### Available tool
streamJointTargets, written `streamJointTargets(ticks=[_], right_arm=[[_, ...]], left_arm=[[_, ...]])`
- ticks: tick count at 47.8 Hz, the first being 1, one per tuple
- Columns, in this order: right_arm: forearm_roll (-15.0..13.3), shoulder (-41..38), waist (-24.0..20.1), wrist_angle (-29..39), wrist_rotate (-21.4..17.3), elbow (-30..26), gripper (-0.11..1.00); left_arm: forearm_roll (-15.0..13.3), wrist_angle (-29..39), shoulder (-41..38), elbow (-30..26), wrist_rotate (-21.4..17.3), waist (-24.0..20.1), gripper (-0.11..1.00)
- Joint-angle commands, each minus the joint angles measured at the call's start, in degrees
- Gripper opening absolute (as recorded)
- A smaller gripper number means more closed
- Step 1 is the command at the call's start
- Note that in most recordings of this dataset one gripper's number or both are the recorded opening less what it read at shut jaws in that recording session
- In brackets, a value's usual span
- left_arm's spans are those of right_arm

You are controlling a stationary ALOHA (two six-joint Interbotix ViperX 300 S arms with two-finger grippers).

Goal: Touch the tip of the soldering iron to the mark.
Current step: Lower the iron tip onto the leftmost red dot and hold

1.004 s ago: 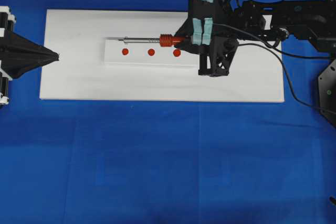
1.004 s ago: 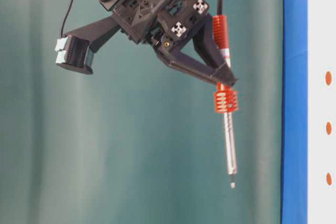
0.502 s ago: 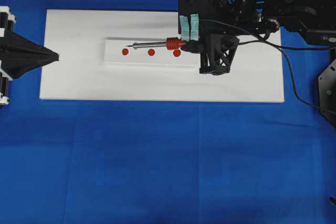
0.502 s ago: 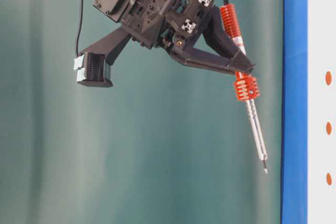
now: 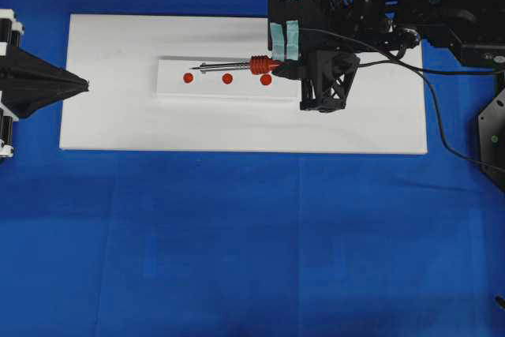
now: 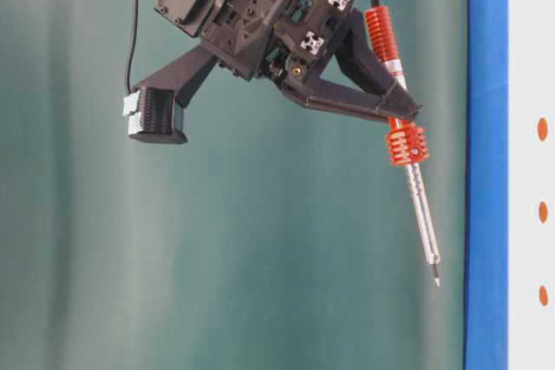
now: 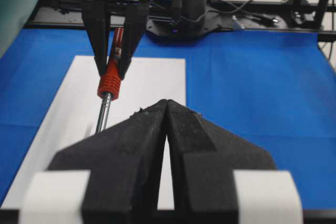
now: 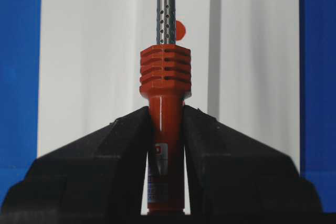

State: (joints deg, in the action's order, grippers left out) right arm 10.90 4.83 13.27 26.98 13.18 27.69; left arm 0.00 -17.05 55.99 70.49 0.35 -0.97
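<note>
Pinching soldering iron (image 8: 164, 114): R fingers (image 8: 118, 150); L fingers (image 7: 131, 145) pressed together, empty

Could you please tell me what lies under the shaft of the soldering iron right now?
Under the soldering iron lies the white board with three red dots beside the shaft. In the right wrist view the shaft partly covers one dot.

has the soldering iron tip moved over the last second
Yes. Overhead, the tip has shifted down toward the leftmost red mark; at table level it has swung closer to the blue edge.
</note>
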Motion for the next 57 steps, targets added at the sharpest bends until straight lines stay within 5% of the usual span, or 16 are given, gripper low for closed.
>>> streamJointTargets(ticks=[1, 57], right_arm=[[-0.09, 0.70, 0.18, -0.26, 0.00, -1.49, 0.06], [-0.09, -4.31, 0.18, -0.44, -0.18, -2.99, 0.06]], left_arm=[[0.09, -0.62, -0.26, -0.44, -0.09, -0.09, 0.00], [0.09, -0.62, -0.26, -0.44, -0.09, -0.09, 0.00]])
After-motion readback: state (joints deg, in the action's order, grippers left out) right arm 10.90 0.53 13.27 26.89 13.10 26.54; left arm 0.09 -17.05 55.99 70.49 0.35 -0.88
